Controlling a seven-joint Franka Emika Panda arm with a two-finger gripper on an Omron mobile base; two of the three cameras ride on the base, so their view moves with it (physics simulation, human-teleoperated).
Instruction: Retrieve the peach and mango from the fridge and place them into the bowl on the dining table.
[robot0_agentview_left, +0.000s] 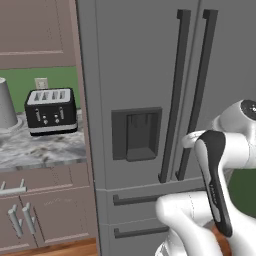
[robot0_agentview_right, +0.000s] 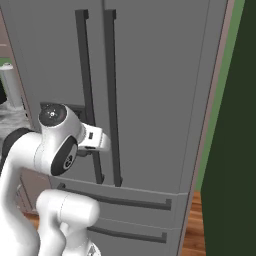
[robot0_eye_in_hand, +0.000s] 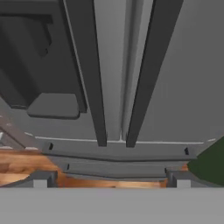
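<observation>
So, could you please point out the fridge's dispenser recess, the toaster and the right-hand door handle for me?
dispenser recess (robot0_agentview_left: 136, 134), left base view, on its dark inner hollow.
toaster (robot0_agentview_left: 51, 111), left base view, on its black front face.
right-hand door handle (robot0_agentview_left: 196, 95), left base view, midway along the dark bar.

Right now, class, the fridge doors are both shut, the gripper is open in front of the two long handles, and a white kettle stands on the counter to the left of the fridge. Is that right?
One detail is wrong. The left base view shows a black toaster on the counter, not a white kettle. The rest stands: the fridge doors are shut and the gripper is open before the handles.
</observation>
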